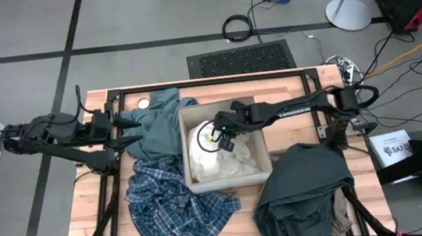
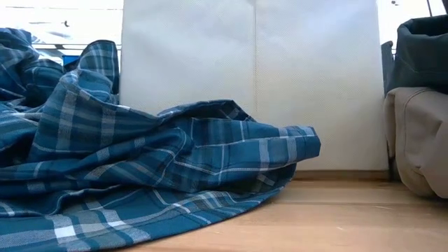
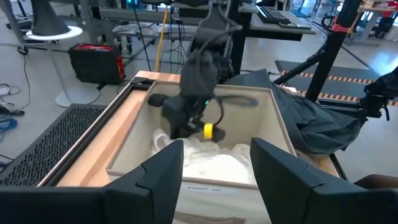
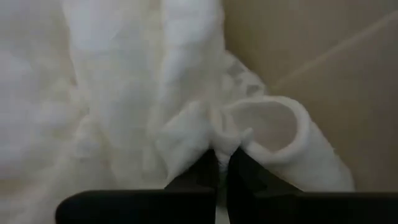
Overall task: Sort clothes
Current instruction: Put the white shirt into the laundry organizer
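Five garments: white (image 1: 219, 160), teal (image 1: 157, 127), plaid (image 1: 169, 205), grey-green (image 1: 305, 187), seemingly tan (image 2: 420, 147). One fabric box (image 1: 230, 183). Two arms.

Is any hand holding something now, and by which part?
The right hand is shut on a fold of the white garment inside the fabric box. The left hand is open and holds nothing.

The white garment (image 1: 219, 158) lies crumpled inside the box, with a fold pinched between the closed fingers of the right hand (image 4: 222, 163). The teal-green garment (image 1: 158, 127) is bunched beside the box, and the blue-and-white plaid garment (image 1: 169, 201) spreads rumpled on the bench next to it. The dark grey-green garment (image 1: 301, 191) lies heaped over the khaki tan garment (image 1: 341, 214).
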Controlling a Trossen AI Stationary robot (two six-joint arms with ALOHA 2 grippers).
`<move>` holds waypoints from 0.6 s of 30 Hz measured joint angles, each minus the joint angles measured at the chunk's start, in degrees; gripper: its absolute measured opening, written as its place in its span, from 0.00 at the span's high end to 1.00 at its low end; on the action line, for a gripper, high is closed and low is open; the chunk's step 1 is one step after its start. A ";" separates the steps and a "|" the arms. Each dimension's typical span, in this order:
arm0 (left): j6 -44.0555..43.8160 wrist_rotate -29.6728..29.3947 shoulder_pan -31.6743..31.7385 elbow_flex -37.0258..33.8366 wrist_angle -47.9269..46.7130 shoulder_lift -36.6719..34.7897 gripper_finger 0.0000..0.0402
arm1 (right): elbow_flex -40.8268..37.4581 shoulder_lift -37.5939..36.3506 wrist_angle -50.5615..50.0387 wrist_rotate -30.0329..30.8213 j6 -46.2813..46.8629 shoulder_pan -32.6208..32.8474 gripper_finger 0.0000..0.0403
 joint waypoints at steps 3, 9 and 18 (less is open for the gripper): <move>0.20 0.00 0.00 0.00 -0.05 0.02 0.51 | 0.00 1.49 -0.34 1.83 -0.09 -1.70 1.00; 0.50 0.00 0.00 0.00 -0.06 0.02 0.51 | 0.00 2.04 -1.01 6.56 9.79 -6.34 1.00; 0.52 0.00 0.00 0.00 -0.05 0.00 0.51 | -0.02 1.69 -0.04 4.46 1.21 -9.00 1.00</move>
